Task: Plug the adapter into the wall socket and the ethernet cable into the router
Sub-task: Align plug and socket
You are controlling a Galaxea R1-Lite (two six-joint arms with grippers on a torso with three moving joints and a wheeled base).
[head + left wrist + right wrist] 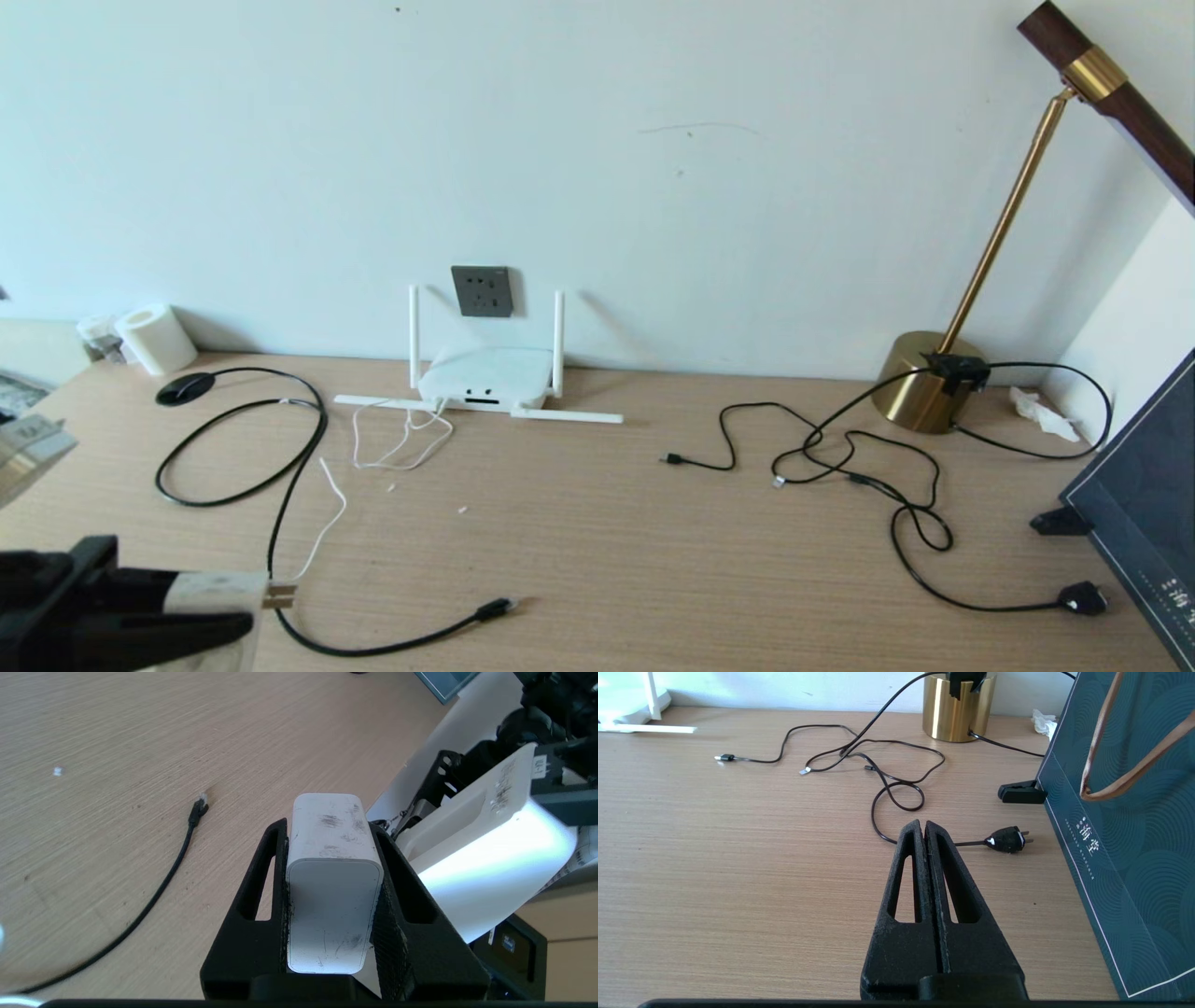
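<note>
- The left gripper (pixel 201 607) hangs over the desk's (pixel 597 523) near left corner, its fingers clamped on both sides of the adapter (pixel 332 877), prongs pointing away from the gripper.
- The ethernet cable (pixel 308 448) loops across the desk's left part; its plug lies near the front edge, just beside the gripper.
- The router (pixel 485 375) sits at the back edge below the wall socket (pixel 482 291).
- The right gripper (pixel 924 828) hovers over the desk's right side, fingers pressed together and holding nothing.
</note>
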